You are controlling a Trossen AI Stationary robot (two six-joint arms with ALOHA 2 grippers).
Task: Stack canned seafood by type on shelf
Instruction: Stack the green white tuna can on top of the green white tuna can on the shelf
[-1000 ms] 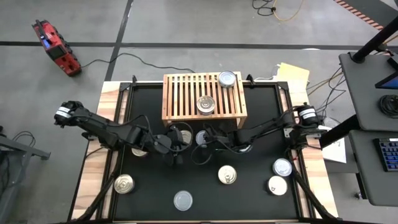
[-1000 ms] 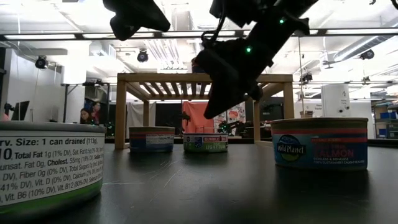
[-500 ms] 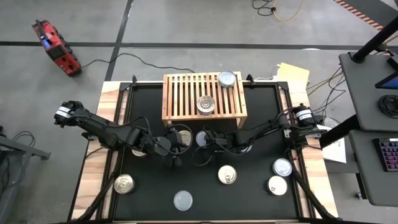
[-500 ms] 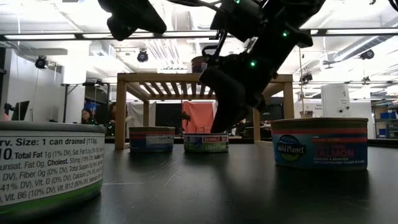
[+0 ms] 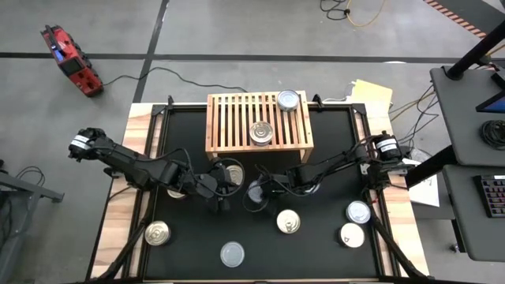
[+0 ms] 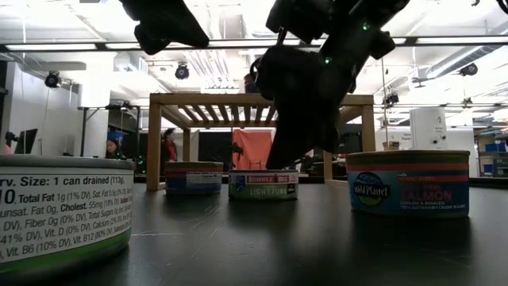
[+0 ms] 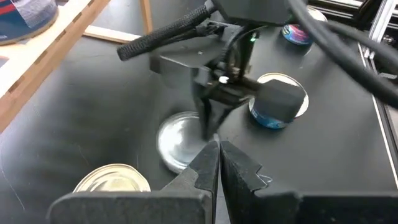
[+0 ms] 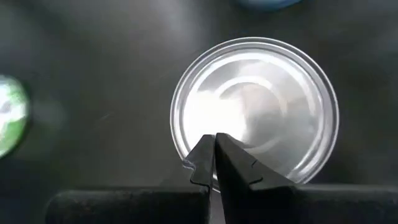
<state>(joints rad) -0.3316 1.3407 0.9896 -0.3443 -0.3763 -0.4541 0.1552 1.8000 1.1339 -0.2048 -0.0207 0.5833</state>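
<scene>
Low light-wood slatted shelf (image 5: 259, 122): stands at the far middle of the black bench (image 5: 316, 244), its long side running left to right.
Cans on the shelf: two short round silver-lidded metal tins, upright with lids facing up; one at the far right corner (image 5: 288, 100), one near the front middle (image 5: 261, 132).
Cans on the bench: upright and flat; a gold-lidded tin (image 5: 157, 233), a whitish-lidded tin (image 5: 232, 254), another gold-lidded tin (image 5: 288, 222), and two more at the right (image 5: 358, 212), (image 5: 352, 235).
Silver tin under the pincers (image 8: 255, 118): upright, lid up, just in front of the shelf.
Right pincer (image 8: 214, 163): fingers pressed together, tips over the near rim of that tin's lid, gripping nothing.
Left pincer (image 7: 217, 163): fingers together, empty, hovering just beside the right one.
Change from half a second ago: the right pincer has moved left and toward the front; the tuna-labelled tin (image 6: 263, 184) now sits nearer in the low view.
</scene>
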